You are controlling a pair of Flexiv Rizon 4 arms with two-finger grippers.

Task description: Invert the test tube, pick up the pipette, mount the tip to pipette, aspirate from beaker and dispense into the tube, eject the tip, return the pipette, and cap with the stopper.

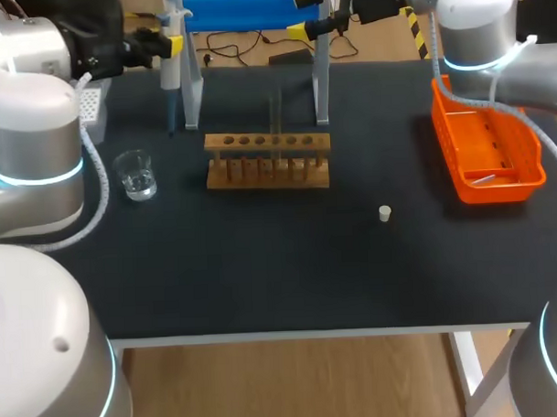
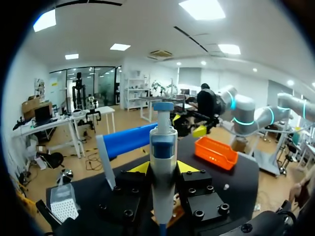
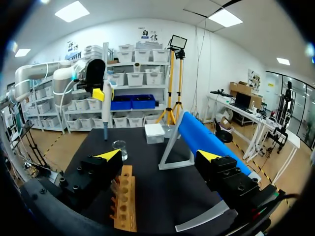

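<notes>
The left tool point(image 2: 163, 169) pinches the pipette point(image 2: 163, 147), likely light, stiff and slick, by its thick upper body above the counter's point(image 1: 262, 264) far left, while the right tool point(image 3: 159, 156) hangs spread.

gap: rack point(image 1: 268, 159) to orange tray point(image 1: 498, 192), only stopper point(image 1: 385, 213) | beaker point(image 1: 135, 174) left of rack | stand point(image 1: 321, 83) behind

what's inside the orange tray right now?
One small pale piece lies on the floor of the orange tray, near its front wall; too small to identify. The right arm covers the tray's far end, so that part is hidden.
</notes>
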